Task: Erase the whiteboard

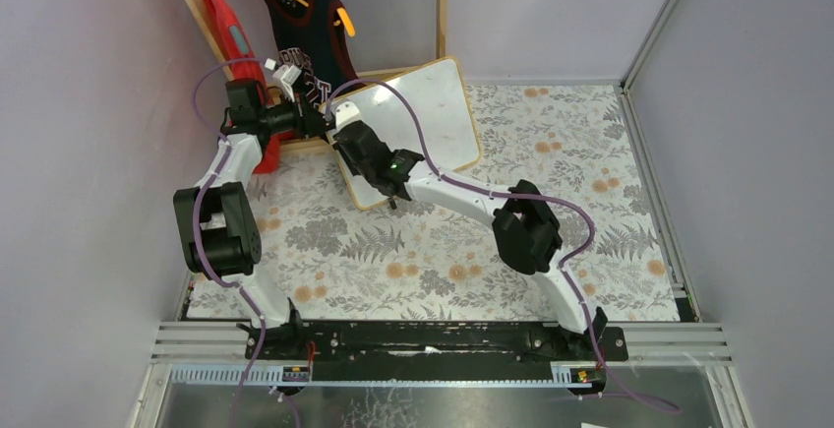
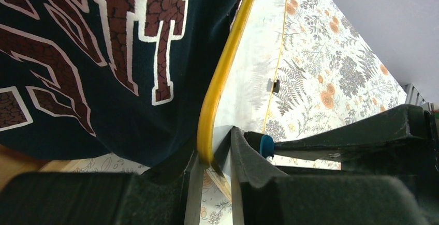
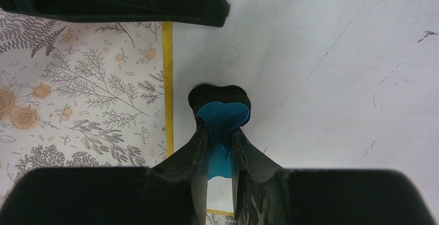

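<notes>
From above, the whiteboard [image 1: 433, 113] lies askew at the back left of the flowered surface [image 1: 393, 261], close by a hanging dark jersey [image 1: 305, 25], and the left tool [image 1: 317, 125] and right tool [image 1: 342, 136] meet at its left edge. In the left wrist view, the left tool [image 2: 214, 159] is pinching the board's yellowish frame. In the right wrist view, the right tool [image 3: 220, 132] is clamped on a blue eraser [image 3: 222, 114] that touches the white face just inside that edge.

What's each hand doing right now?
Left hand: closed, clamping the whiteboard by its edge.
Right hand: closed, holding a blue eraser.
</notes>
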Robot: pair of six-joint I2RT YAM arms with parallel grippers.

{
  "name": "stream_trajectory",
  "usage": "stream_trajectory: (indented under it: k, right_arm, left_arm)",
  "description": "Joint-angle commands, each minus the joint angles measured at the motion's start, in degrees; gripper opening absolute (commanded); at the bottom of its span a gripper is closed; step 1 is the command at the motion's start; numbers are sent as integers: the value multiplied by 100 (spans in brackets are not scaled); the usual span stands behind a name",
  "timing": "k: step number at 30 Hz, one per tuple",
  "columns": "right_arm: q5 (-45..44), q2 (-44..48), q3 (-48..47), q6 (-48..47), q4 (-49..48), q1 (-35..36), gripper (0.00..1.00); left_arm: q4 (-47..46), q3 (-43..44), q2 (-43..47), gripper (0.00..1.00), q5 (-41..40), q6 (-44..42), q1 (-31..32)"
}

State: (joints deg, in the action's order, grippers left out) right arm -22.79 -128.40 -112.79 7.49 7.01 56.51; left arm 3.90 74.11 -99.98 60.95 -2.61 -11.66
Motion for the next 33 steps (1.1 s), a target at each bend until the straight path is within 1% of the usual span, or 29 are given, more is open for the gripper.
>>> stream_trajectory:
  k: [1, 5, 9, 12, 15, 19, 28, 33]
  right_arm:
    - [-419, 344, 317, -77, -189, -522, 0]
    - [-420, 754, 860, -13, -360, -842, 0]
    - [-567, 1043, 1200, -21, -472, -1077, 0]
    - [-483, 1119, 1271, -32, -498, -1098, 0]
    - [-184, 1055, 1228, 151, -470, -1071, 0]
    - [-115, 853, 1040, 215, -453, -819, 0]
    - [-106, 191, 35, 133, -206, -49, 0]
    - [-24, -61, -260, 213, -110, 88, 0]
  left_arm:
    - [366, -246, -29, 0, -681, -750, 42]
    - [366, -256, -15, 0, -690, -767, 43]
    - [368, -264, -20, 0, -690, -776, 42]
    - [366, -258, -28, 0, -683, -767, 45]
    - [370, -260, -44, 0, -681, -763, 39]
    - [372, -265, -31, 0, -692, -759, 41]
    - [366, -236, -42, 0, -689, -743, 41]
    - [372, -256, -14, 0, -686, -745, 44]
